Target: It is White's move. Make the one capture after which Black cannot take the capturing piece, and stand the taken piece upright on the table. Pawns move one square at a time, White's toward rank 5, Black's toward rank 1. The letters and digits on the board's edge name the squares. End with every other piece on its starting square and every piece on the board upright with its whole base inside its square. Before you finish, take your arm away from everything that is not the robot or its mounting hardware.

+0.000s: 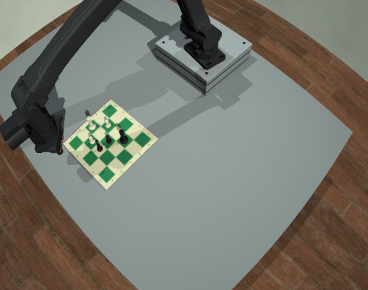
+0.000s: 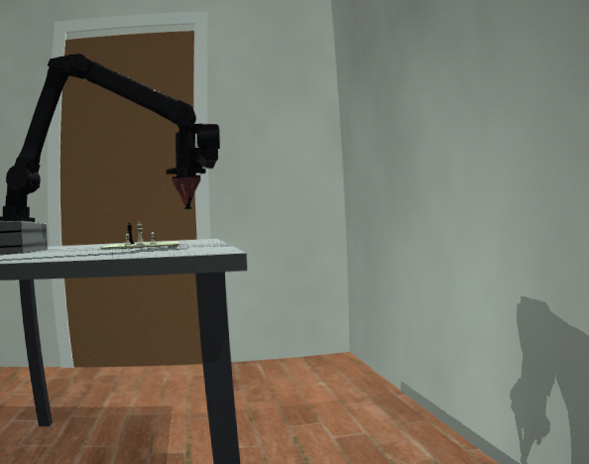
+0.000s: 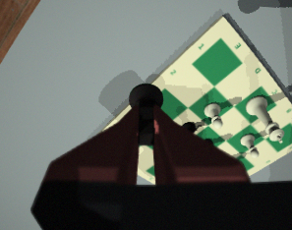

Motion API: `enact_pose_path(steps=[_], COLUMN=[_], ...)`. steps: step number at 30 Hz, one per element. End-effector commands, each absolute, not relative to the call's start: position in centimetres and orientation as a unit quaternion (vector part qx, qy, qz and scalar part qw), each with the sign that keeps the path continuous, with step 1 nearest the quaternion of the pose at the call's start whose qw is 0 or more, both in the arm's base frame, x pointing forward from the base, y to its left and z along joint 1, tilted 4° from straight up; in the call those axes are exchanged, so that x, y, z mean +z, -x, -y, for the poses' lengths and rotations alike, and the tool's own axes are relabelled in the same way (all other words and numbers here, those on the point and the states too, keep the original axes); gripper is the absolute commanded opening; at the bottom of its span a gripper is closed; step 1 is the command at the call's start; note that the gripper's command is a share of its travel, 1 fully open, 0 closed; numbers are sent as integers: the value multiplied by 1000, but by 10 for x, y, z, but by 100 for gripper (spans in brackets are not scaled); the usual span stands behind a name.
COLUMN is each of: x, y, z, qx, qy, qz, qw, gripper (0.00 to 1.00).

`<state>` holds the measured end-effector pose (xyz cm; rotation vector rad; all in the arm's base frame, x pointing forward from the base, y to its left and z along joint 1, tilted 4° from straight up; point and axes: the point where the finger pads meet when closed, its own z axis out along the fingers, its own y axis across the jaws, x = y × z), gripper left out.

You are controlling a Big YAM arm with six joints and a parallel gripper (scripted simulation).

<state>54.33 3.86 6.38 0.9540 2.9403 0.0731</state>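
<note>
We see a black six-joint arm rising from its grey base plate [image 1: 240,46], bending at a high elbow and sloping down to a wrist that points straight down; the gripper [image 2: 186,202] hangs well above the grey table [image 2: 135,262], its dark red fingers tapering to a point; the jaws are clamped on a black pawn [image 3: 146,96], whose round base shows just past the fingertips; below the jaws lies bare table, just beside the edge of the green and cream chessboard [image 1: 137,152]; on the board, away from the jaws, stand a tall white piece [image 1: 91,123], two white pawns [image 1: 107,122], and three black pieces [image 1: 123,136], all upright.
</note>
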Motion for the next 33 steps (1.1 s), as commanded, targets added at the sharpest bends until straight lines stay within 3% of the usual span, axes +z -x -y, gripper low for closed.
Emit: enact_pose_path(steps=[1,21,33], x=[64,-14,-12], y=[-553,-552,-574], z=[-41,-45,-47], qx=[25,23,33], qy=[-314,-312,-312], qz=[-949,-949,-948], qw=[35,29,53], gripper=[0,0,0])
